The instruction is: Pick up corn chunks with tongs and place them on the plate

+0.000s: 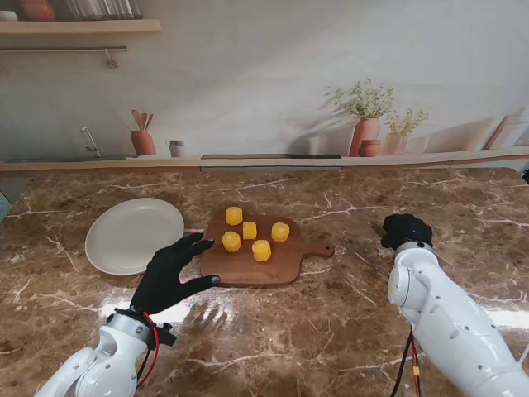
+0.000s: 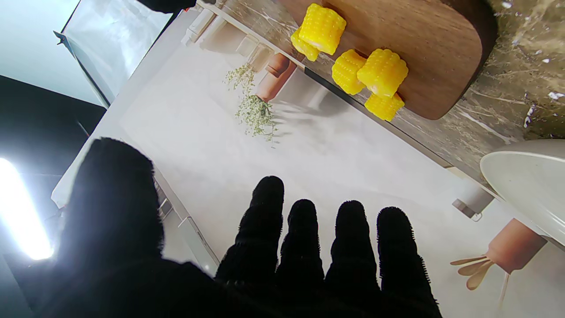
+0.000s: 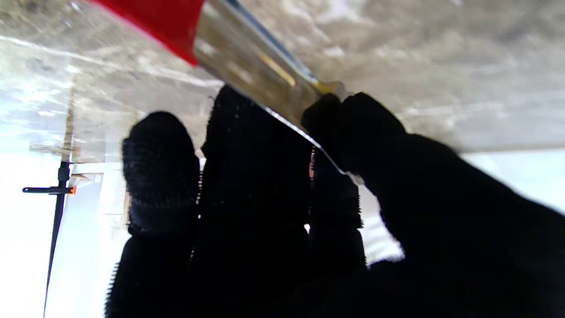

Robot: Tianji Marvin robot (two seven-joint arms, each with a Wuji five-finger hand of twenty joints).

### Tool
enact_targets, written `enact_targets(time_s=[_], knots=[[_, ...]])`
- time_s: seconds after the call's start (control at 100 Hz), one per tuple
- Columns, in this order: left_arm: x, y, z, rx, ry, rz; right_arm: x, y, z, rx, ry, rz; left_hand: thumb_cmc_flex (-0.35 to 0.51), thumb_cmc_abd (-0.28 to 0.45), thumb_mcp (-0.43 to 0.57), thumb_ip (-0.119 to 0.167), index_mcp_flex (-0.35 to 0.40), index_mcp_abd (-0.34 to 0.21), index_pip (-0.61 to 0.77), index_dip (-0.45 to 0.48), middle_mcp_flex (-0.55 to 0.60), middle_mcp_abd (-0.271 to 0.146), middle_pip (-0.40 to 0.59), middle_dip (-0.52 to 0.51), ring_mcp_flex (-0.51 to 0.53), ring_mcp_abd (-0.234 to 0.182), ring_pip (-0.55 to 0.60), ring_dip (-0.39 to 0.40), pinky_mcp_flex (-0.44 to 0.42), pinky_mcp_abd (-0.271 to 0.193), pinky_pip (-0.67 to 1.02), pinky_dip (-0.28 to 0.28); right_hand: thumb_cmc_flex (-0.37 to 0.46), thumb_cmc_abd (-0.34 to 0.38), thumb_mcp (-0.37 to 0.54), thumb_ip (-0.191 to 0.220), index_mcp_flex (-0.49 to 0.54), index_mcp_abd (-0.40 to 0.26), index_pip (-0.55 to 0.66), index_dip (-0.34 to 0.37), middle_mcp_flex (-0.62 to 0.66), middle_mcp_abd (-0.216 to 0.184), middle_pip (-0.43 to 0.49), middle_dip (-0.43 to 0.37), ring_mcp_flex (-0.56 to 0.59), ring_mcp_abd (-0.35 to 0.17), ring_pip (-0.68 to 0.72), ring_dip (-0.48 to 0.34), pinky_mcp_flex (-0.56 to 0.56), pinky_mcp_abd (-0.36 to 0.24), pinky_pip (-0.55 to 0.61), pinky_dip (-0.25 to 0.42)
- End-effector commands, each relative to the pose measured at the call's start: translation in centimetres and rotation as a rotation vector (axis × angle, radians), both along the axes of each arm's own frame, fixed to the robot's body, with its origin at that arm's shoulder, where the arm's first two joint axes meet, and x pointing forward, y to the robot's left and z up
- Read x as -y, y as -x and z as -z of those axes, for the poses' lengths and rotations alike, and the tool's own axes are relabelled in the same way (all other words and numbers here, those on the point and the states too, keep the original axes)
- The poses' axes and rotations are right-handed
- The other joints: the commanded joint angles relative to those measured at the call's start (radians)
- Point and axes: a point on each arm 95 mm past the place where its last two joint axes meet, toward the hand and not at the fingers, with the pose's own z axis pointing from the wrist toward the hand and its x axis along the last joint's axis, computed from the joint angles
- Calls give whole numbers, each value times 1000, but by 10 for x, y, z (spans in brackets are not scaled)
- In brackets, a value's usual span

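Several yellow corn chunks (image 1: 249,231) (image 2: 382,73) stand on a wooden cutting board (image 1: 273,266) (image 2: 423,39) in the middle of the table. To its left lies a white plate (image 1: 135,235) (image 2: 529,185) with nothing on it. My left hand (image 1: 169,273) (image 2: 309,247) hovers open, fingers spread, at the board's left edge between board and plate. My right hand (image 1: 405,231) (image 3: 282,185) is to the right of the board, fingers and thumb shut on the metal tongs (image 3: 260,66), whose red tip (image 3: 154,17) points towards the table. In the stand's view the tongs are barely visible.
The table is brown marble (image 1: 331,331). A ledge along the far edge carries a utensil pot (image 1: 142,141), a small cup (image 1: 176,148) and vases with plants (image 1: 365,134). The board's handle (image 1: 322,249) points towards my right hand.
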Motion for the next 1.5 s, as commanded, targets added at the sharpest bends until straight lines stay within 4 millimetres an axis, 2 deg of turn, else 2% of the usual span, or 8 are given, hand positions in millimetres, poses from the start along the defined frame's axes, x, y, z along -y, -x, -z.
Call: enact_targets(time_s=[0.0,0.46,0.77,0.88,1.02,1.42,1.47,1.49], knots=[[0,1,3,-5,4,2,-14,5,-5,24,-64,-17,8,23,-24,29,0,-4,-3,15,25,1,-17,-12,0,-1,-14,-6,-16,-32,12,1,64,28,83,-8,66,-123,60,69,30,3,22,27,48,-20,60,34,40,-2,51,-20],[14,-7,6,-41,101,115,-82,45,-68,377,-704,-219,59,-140,-25,28,-42,27,-24,-2,-21,4,-14,-10,-25,-7,-22,-9,-38,-11,-4,-2,88,38,75,-23,92,-128,58,120,40,25,4,37,44,5,75,32,49,26,55,-11],[39,-13,15,-93,173,241,-151,76,-82,480,-1118,-402,98,-283,-22,-3,-173,37,-71,-40,-146,-17,-26,-22,-112,-34,-47,-22,-43,-5,-210,-26,99,40,68,-20,93,-122,54,137,37,30,4,48,44,16,75,37,37,27,72,27],[45,-16,14,-85,172,265,-172,85,-89,489,-1251,-452,109,-308,-23,-11,-222,35,-87,-43,-159,-27,-74,-55,-136,-41,-53,-26,-41,-2,-277,35,103,42,66,-19,92,-119,55,141,36,33,4,50,43,21,77,39,38,31,73,32],[52,-19,12,-48,199,277,-192,94,-94,470,-1385,-500,117,-328,-25,-13,-242,2,-96,-46,-167,-57,-100,-64,-137,-46,-52,-26,-42,4,-277,48,107,42,62,-18,91,-113,55,145,36,36,5,51,43,25,80,41,38,33,71,39],[73,-27,12,70,302,254,-215,109,-98,480,-1513,-528,189,-391,-5,-15,-190,-54,-21,-34,-86,-75,23,2,83,14,29,33,31,76,13,147,105,39,65,-17,92,-109,50,146,37,39,12,55,43,27,92,47,38,34,82,61],[75,-28,13,72,308,254,-215,110,-98,480,-1528,-523,190,-401,23,-13,-187,-51,3,-27,-71,-72,30,9,108,21,44,55,39,85,63,160,106,39,64,-18,92,-106,51,146,37,39,12,55,43,28,92,47,38,34,82,62],[76,-28,14,74,312,253,-215,110,-98,481,-1532,-521,74,-464,289,-41,-182,-51,15,-22,-56,-70,35,14,125,24,48,74,48,91,84,164,106,39,64,-17,92,-106,51,146,37,39,12,55,43,28,92,47,38,34,82,62]])
